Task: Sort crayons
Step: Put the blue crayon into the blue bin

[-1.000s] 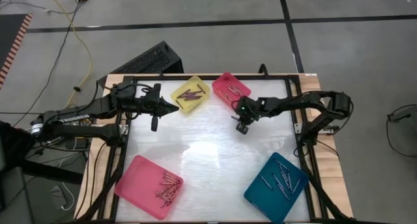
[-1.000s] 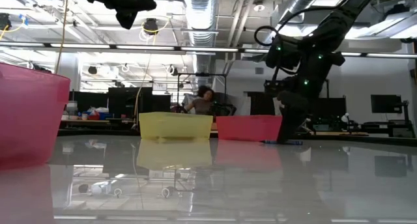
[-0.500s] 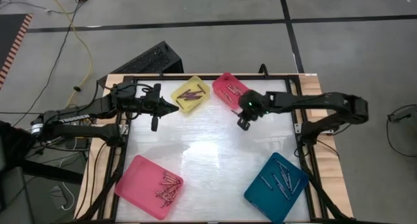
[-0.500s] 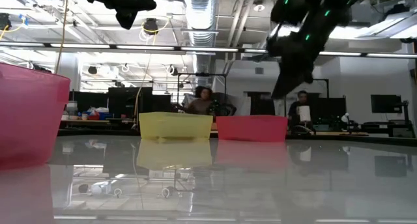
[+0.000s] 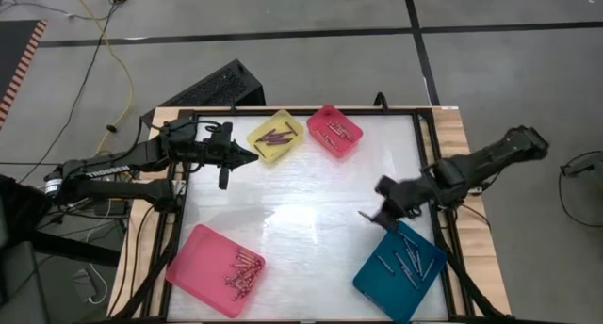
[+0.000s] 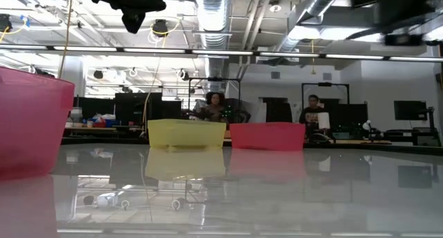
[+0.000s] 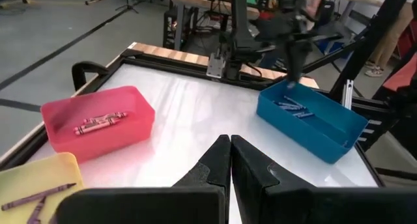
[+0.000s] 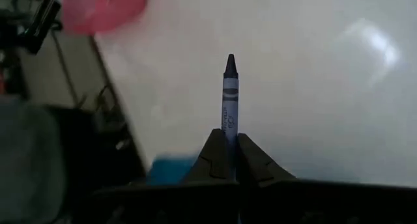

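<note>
Clearly the right tool (image 8: 228, 160) has its fingers pinched tight on a bluish crayon (image 8: 229, 94), which sticks straight out ahead of them, tip forward. In the high view this tool (image 5: 382, 211) hangs above the surface beside the teal tray (image 5: 372, 279) at the near right corner, probably because bluish crayons (image 5: 403, 258) already lie there. The left tool (image 5: 247, 153), closed and empty, waits by the yellow tray (image 5: 259, 131) at the far edge. Red crayons sit in the small pink tray (image 5: 350, 143) beside it; more fill the large pink tray (image 5: 193, 263) at the near left corner.
</note>
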Available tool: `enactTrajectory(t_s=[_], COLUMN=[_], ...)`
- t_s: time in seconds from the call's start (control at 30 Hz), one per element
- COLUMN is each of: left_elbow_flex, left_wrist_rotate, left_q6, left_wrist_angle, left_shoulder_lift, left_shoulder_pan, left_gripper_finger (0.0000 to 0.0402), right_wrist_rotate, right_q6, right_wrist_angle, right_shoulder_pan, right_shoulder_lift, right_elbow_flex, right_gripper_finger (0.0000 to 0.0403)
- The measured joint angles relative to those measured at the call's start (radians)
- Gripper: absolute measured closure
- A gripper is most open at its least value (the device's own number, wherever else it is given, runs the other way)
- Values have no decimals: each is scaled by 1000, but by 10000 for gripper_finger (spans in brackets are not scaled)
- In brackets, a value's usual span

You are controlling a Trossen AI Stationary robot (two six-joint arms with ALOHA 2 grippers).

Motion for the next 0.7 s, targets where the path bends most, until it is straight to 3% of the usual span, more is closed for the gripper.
enactTrajectory(t_s=[0.3, 0.5, 0.7], left_elbow_flex=[0, 0, 0], left_wrist_rotate=[0, 0, -1], left_q6=[-95, -93, -92], left_wrist_angle=[-25, -68, -99], left_shoulder_lift=[0, 0, 0], left_shoulder_pan=[0, 0, 0], left_gripper_finger=[402, 402, 402], right_wrist_rotate=[25, 24, 24], right_q6=[445, 612, 695], right_wrist_angle=[-24, -31, -20], right_shoulder_pan=[337, 420, 424], right_shoulder_lift=[139, 275, 395], right_elbow_flex=[0, 1, 1], right_gripper_finger=[401, 397, 393])
